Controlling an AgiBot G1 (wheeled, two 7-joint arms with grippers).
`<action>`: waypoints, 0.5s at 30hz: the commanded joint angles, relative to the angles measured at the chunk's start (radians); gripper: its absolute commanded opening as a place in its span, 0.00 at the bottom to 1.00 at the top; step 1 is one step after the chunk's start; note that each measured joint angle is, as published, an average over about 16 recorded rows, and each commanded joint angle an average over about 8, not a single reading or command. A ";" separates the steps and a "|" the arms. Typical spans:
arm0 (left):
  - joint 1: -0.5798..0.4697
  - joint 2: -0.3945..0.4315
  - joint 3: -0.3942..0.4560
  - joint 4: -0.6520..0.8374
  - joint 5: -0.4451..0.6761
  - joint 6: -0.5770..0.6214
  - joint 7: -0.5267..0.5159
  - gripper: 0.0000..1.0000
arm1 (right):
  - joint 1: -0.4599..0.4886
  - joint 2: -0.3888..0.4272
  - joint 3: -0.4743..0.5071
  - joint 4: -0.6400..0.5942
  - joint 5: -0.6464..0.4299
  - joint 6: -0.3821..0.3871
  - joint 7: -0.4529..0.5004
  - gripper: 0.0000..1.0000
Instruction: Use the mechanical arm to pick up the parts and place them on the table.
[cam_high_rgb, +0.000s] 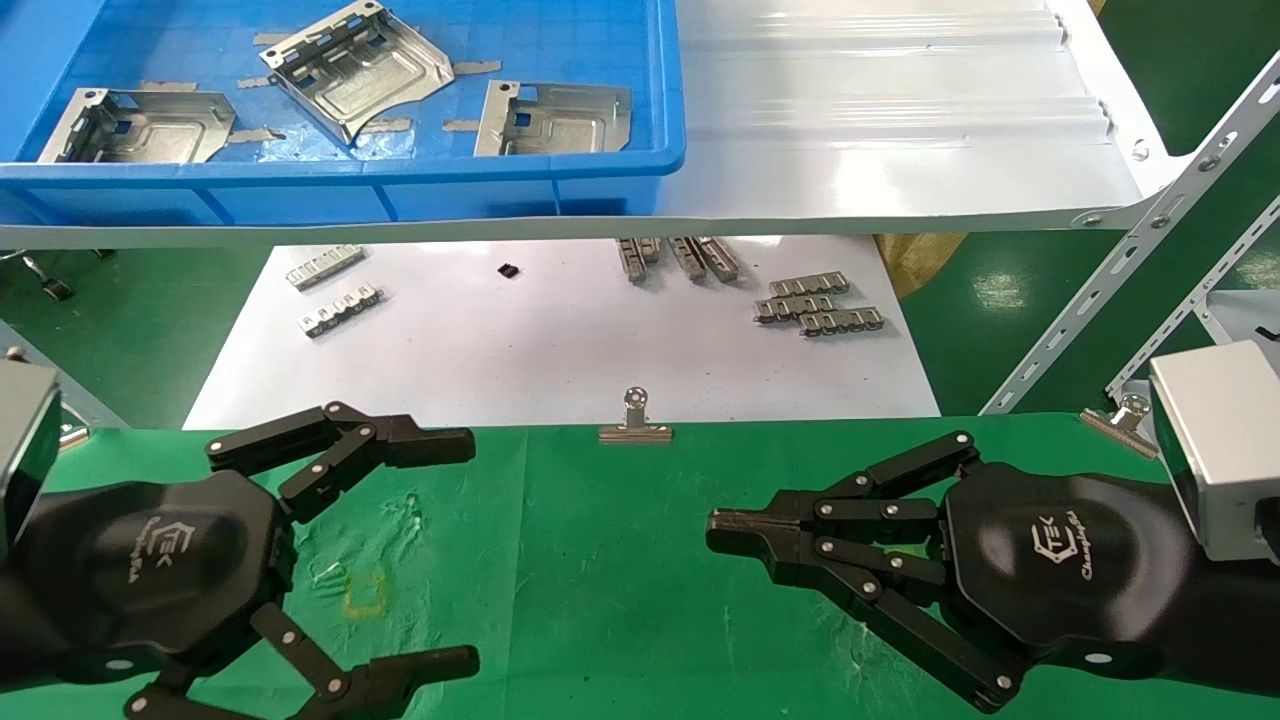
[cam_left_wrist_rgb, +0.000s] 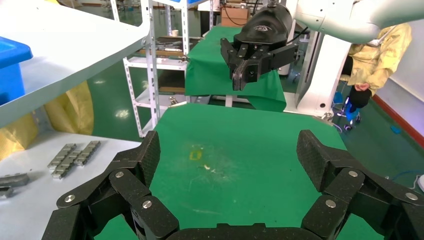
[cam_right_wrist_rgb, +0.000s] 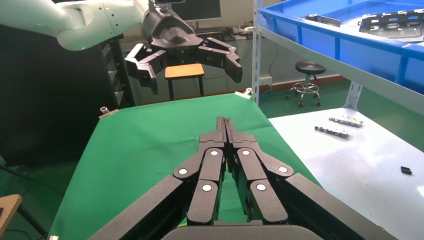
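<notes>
Three shiny stamped metal parts lie in a blue bin (cam_high_rgb: 560, 180) on the white shelf: one at the left (cam_high_rgb: 135, 127), one tilted in the middle (cam_high_rgb: 355, 68), one at the right (cam_high_rgb: 555, 118). The green cloth table (cam_high_rgb: 600, 560) holds no part. My left gripper (cam_high_rgb: 470, 550) hovers over the table's left side, wide open and empty; in its wrist view (cam_left_wrist_rgb: 227, 155) the cloth and a yellow square outline (cam_left_wrist_rgb: 195, 155) show between the fingers. My right gripper (cam_high_rgb: 725, 530) is shut and empty over the table's right side; it also shows in the right wrist view (cam_right_wrist_rgb: 225, 122).
Small toothed silver strips (cam_high_rgb: 815, 300) lie on a white sheet (cam_high_rgb: 560, 350) behind the table, fewer at the left (cam_high_rgb: 335, 285). A binder clip (cam_high_rgb: 636, 420) holds the cloth's far edge. A white slotted shelf strut (cam_high_rgb: 1130, 240) slants at the right.
</notes>
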 joint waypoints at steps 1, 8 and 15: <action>0.000 0.000 0.000 0.000 0.000 0.000 0.000 1.00 | 0.000 0.000 0.000 0.000 0.000 0.000 0.000 0.00; 0.000 0.000 0.000 0.000 0.000 0.000 0.000 1.00 | 0.000 0.000 0.000 0.000 0.000 0.000 0.000 0.00; -0.002 0.000 -0.001 -0.001 0.000 -0.002 0.001 1.00 | 0.000 0.000 0.000 0.000 0.000 0.000 0.000 0.00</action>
